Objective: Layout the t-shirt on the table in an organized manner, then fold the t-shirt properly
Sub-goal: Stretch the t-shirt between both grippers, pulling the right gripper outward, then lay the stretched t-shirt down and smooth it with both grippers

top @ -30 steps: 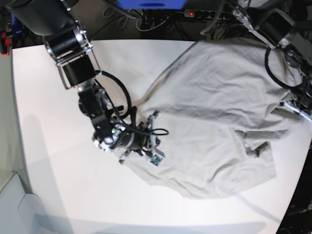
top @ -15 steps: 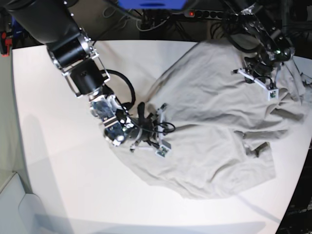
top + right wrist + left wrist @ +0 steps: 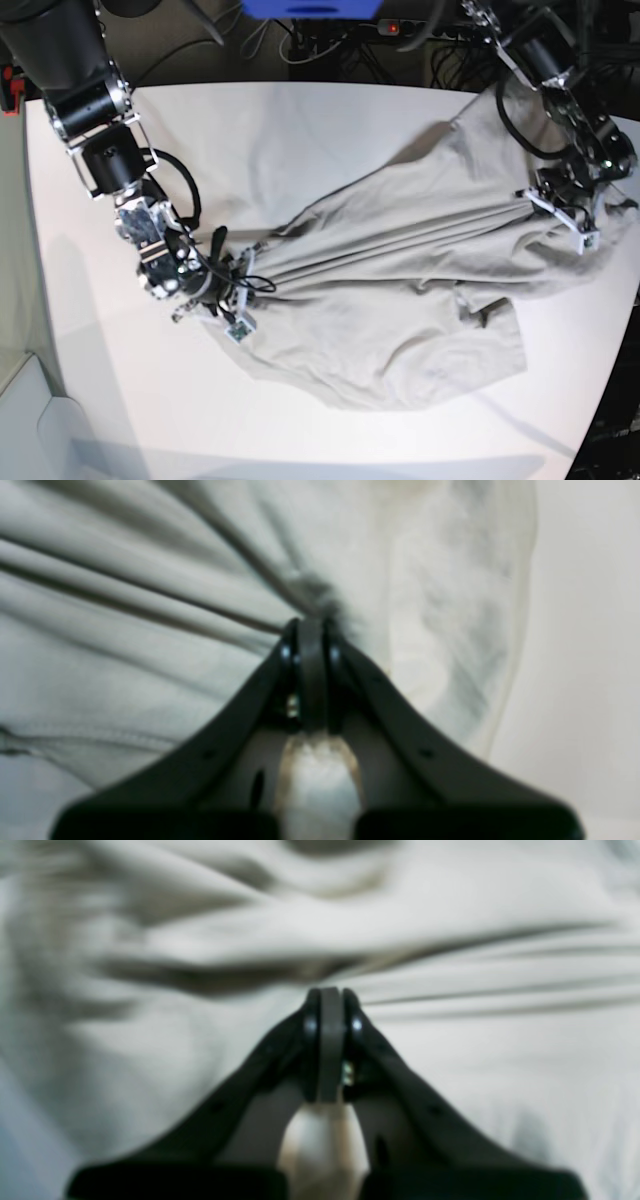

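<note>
White table (image 3: 300,130); both end effectors clamp the t-shirt (image 3: 400,270); wrist views blurred, pinched cloth hidden.

No readable text, label or number shows.

The right gripper (image 3: 238,292) sits low at the scene's left, its arm reaching down from the far left corner, jaws pressed together. The left gripper (image 3: 556,205) hangs at the far right, jaws likewise closed.
</note>
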You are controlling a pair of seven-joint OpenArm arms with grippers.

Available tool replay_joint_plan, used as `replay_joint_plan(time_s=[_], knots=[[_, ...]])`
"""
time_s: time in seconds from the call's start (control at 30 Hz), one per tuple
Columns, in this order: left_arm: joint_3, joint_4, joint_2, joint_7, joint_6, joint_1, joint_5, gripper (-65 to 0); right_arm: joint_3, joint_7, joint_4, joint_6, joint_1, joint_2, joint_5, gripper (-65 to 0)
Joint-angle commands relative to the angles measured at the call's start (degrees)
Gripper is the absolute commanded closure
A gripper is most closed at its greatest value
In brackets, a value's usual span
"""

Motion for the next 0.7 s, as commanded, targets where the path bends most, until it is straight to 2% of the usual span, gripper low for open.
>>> replay_joint_plan(time_s=[0.0,0.17,0.37,0.47,0.53,0.6,0.67], knots=[[0.0,-1.1,-2.4,-1.1,0.9,-2.4,1.0,-0.2,-0.2,-9.4,0.1,-0.9,-2.4,2.2,-3.9,-0.6],[0.1,-9.5,-6.6,-5.9,0.9,-9.2,1.0,-0.2,-0.3,-14.2,13.9,-0.9,-11.0,5.2,-3.9,-0.6],[0.1,-12.2,-6.7,-5.2,0.9,-17.3,0.3,-0.2,-0.6,-21.3,34.0,-0.8,-20.6,5.8,-3.9,-0.6],[-0.3,-8.9,-4.2,-1.2,0.8,-18.9,0.3,-0.2,-0.6,-23.8,40.6,-0.6,-23.3,3.7,-3.8,-0.6],[-0.3,-4.3,-2.3,1.4,0.5,-18.5,0.3,-0.2,-0.6,-24.8,43.0,2.5,-23.7,2.2,-3.8,-0.6],[-0.3,1.7,0.2,5.2,0.5,-16.0,0.3,-0.2,-0.6,-25.6,45.1,7.1,-23.8,0.7,-3.9,-0.6],[-0.3,8.1,2.4,8.0,0.5,-12.8,0.3,-0.2,0.1,-27.0,47.7,8.1,-23.3,0.1,-3.9,-0.6]])
